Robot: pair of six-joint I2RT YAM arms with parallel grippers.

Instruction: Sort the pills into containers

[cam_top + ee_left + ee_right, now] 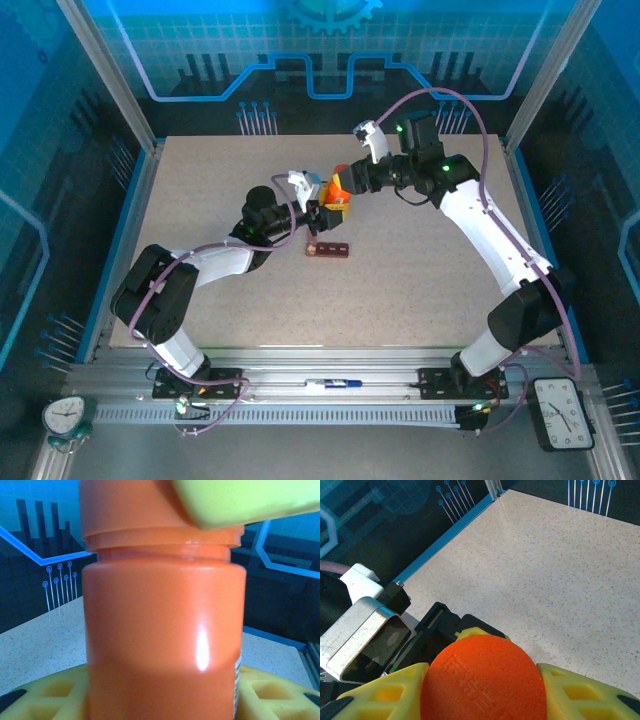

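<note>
An orange pill bottle (337,200) is held upright above the table's middle. My left gripper (322,212) is shut on its body (162,645), and the yellow fingers (45,692) press both sides. My right gripper (345,186) comes from the right and is shut on the orange cap (482,680); its yellow fingers (580,695) touch the cap's two sides. One of those fingers (240,500) shows on the cap in the left wrist view. The containers (328,249), a dark red-brown bar, lie on the table just in front of the bottle. The pills are hidden.
The speckled table (420,280) has blue-edged walls on the left, right and back. A pen (333,383) lies on the front rail between the arm bases. A small clock (65,415) stands at the near left corner and another clock (565,412) at the near right.
</note>
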